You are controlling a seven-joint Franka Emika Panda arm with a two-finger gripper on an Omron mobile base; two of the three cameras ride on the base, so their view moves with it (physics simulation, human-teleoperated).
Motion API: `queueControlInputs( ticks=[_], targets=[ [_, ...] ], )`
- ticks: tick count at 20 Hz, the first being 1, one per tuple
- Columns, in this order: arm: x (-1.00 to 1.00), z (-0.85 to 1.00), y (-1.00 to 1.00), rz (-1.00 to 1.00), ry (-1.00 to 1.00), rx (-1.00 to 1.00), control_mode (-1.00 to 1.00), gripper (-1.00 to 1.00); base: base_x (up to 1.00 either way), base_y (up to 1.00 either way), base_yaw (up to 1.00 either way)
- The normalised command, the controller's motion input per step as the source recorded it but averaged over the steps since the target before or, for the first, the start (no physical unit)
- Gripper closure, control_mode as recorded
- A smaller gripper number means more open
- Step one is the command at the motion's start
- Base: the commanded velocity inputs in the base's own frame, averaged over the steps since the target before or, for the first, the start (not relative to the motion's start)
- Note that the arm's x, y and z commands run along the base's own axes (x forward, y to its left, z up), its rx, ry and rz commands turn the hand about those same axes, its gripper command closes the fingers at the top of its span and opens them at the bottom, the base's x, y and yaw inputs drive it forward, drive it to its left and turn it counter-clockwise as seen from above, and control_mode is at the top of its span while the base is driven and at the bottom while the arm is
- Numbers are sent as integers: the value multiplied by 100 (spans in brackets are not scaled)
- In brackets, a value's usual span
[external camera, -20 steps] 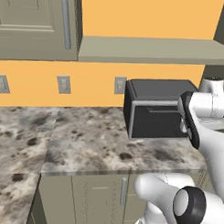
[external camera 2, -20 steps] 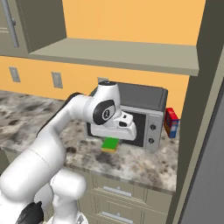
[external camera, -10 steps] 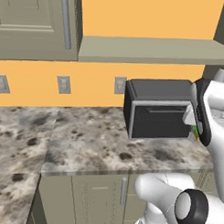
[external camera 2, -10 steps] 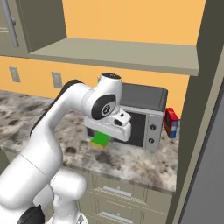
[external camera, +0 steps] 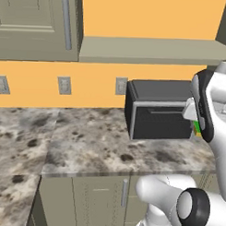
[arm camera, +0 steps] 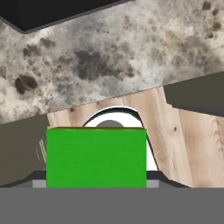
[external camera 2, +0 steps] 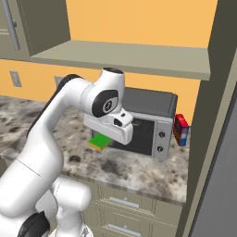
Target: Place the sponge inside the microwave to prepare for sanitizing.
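Note:
The bright green sponge hangs above the granite counter, in front of the small countertop oven. My gripper is shut on it, the white hand pointing down and left. In the hand view the sponge spans the bottom centre between the jaws and covers the fingertips. In the left base view a sliver of the sponge peeks out at the edge of my hand. The microwave is out of view.
A small grey-and-black countertop oven stands against the orange wall. A red and blue box sits to its right. A shelf runs above it. The counter edge and the wooden floor lie beneath the hand.
The hand has carried the sponge leftward and slightly up, away from the oven's front, and the wrist has turned.

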Motion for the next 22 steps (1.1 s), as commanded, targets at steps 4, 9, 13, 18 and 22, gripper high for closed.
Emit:
queueControlInputs(
  ticks=[4, 9, 13, 18, 22],
  targets=[
    [-4, 11, 11, -4, 5, 0, -100, 100, 0, 0, 0],
    [0, 0, 0, -1, 0, 0, -100, 100, 0, 0, 0],
    [0, 0, 0, 0, 0, 0, -100, 100, 0, 0, 0],
    [0, 0, 0, 0, 0, 0, -100, 100, 0, 0, 0],
    [0, 0, 0, 0, 0, 0, 100, 100, -9, 0, 0]
  ],
)
